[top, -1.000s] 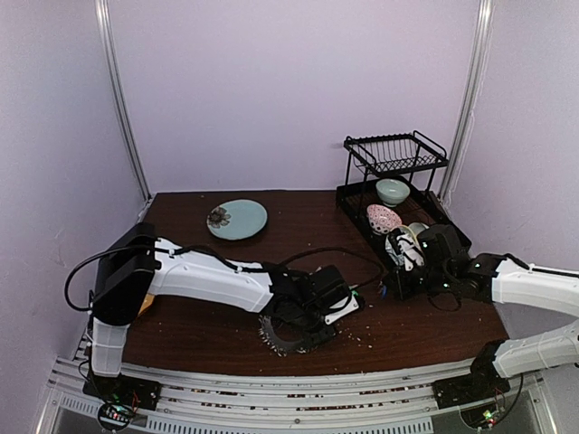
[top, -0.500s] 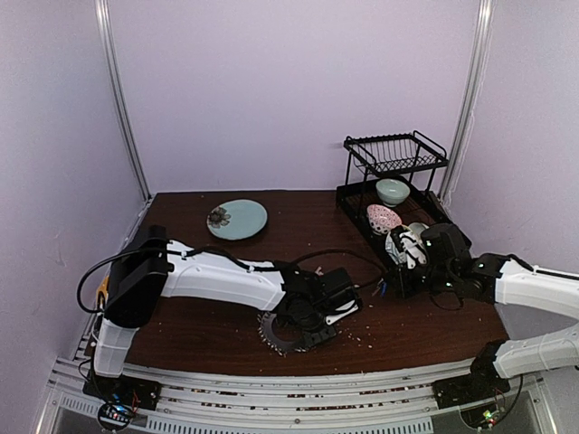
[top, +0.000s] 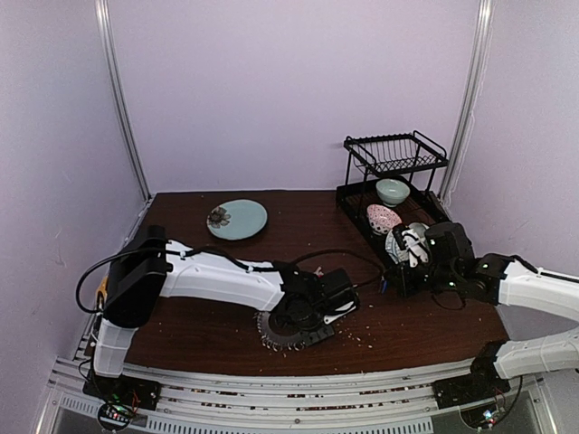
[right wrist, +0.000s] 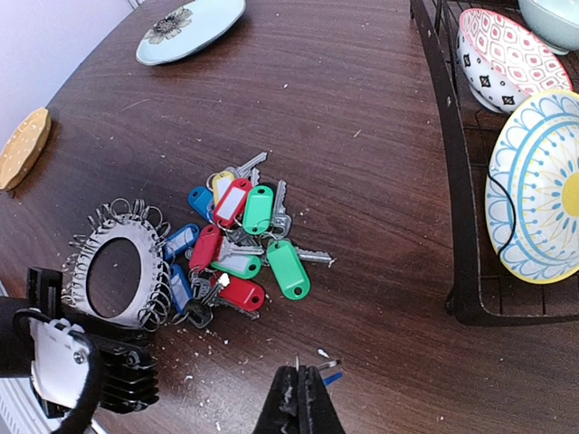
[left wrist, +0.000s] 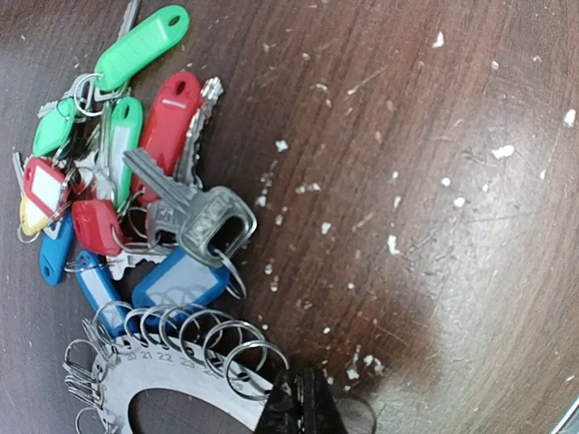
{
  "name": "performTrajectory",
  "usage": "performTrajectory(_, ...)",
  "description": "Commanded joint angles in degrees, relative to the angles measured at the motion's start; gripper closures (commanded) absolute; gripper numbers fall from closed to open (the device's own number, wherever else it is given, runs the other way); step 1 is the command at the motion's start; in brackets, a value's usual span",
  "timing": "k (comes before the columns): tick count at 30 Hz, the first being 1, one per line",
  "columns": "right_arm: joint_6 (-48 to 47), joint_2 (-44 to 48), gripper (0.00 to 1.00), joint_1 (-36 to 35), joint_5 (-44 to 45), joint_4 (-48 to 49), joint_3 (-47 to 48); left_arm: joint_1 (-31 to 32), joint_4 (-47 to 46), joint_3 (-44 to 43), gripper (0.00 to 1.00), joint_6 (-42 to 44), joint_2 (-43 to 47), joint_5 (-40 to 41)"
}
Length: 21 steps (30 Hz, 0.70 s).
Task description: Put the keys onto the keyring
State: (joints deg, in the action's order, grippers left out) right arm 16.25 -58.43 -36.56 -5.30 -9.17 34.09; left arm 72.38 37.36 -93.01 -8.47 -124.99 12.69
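Observation:
The keys [right wrist: 240, 249] lie in a heap on the brown table, with green, red and blue tags; they also show in the left wrist view [left wrist: 136, 181]. The keyring [right wrist: 80, 271] is a flat metal ring fringed with split rings, touching the heap's left side, and shows in the top view [top: 276, 330]. My left gripper [left wrist: 298, 405] is shut on the keyring's edge [left wrist: 181, 384]. My right gripper [right wrist: 301, 375] is shut on a thin key with a blue tag [right wrist: 332, 378], held low over the table just right of the heap [top: 387, 286].
A black dish rack [top: 398, 194] with patterned bowls [right wrist: 520, 54] stands at the right. A pale blue plate [top: 237, 219] sits at the back left. A tan round object [right wrist: 20, 145] lies at the left edge. White crumbs dot the table.
My left gripper has shifted the keyring a little to the left. My right arm has drawn slightly to the right, still holding the key.

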Motion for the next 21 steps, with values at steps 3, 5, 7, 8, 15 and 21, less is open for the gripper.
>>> performTrajectory(3,-1.71,0.81,1.0,0.29,-3.4,-1.2,1.83,0.22,-10.13,7.05,1.0,2.34,12.97,-5.1)
performTrajectory(5,-2.4,1.51,1.0,0.34,-5.5,-1.01,2.33,0.22,-15.3,11.32,1.0,3.14,17.76,-8.23)
performTrajectory(7,-2.66,2.33,1.0,0.3,-7.7,-0.31,2.72,-0.21,-20.0,15.53,1.0,2.46,22.15,-11.52)
performTrajectory(8,-2.75,2.58,1.0,0.27,-9.1,0.06,2.89,-0.85,-22.09,17.31,1.0,1.24,23.85,-13.6)
performTrajectory(15,-3.32,3.07,1.0,0.05,-16.56,0.82,3.21,-4.17,-49.12,36.02,1.0,-13.32,36.95,-30.94)
performTrajectory(21,-2.4,1.88,1.0,-0.25,-17.61,1.09,3.76,-10.65,-58.55,47.4,1.0,-25.5,39.41,-29.8)
